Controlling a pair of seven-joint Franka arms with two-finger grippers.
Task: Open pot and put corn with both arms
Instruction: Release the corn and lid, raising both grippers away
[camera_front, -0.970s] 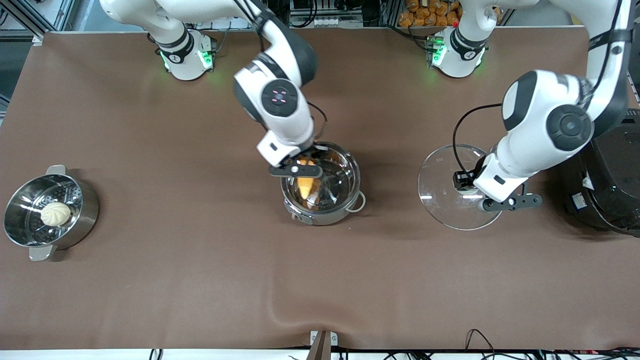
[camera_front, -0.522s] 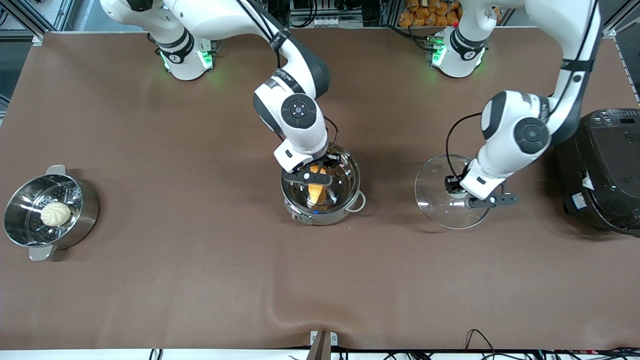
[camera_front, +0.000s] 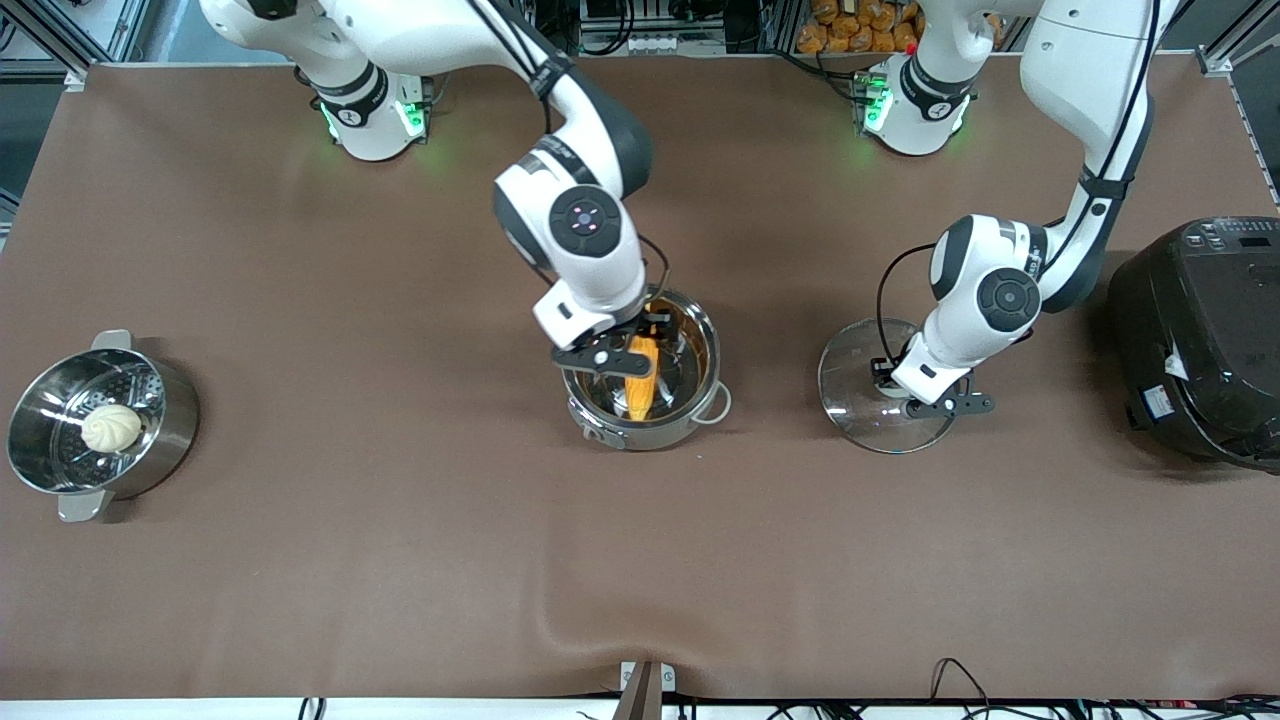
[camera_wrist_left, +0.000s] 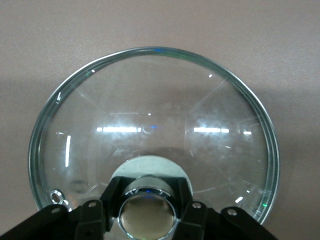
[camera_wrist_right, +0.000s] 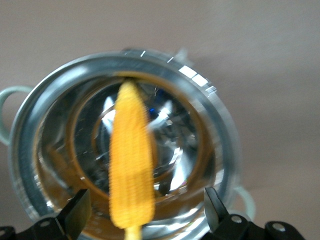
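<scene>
My right tool (camera_front: 640, 352) hangs over the open pot (camera_front: 702, 345) with its fingers (camera_wrist_right: 75, 214) spread wide and touching nothing. The corn (camera_front: 640, 378) lies loose inside the pot, one pointed end leaning up against the wall on the side toward the robot bases. In the right wrist view the cob sits between my fingers, but with clear gaps on both sides.

My left tool (camera_front: 905, 385) is pinched on the knob (camera_wrist_left: 146, 214) of the glass lid (camera_front: 860, 375), which is held low over the surface or resting on it (I cannot tell which). It sits beside the pot, toward the left arm's end of the surface.

I'd judge the corn light and stiff, with a bumpy skin that grips well. If I need it again, the thick middle is the place, not the tapered tips. The lid is the fragile piece: smooth glass, heavy at the rim, so the knob is the only sensible hold.

Toward the right arm's end sits a steamer pot (camera_front: 175, 425) with a bun (camera_front: 111, 428) in it. A black cooker (camera_front: 1205, 340) stands at the left arm's edge.
</scene>
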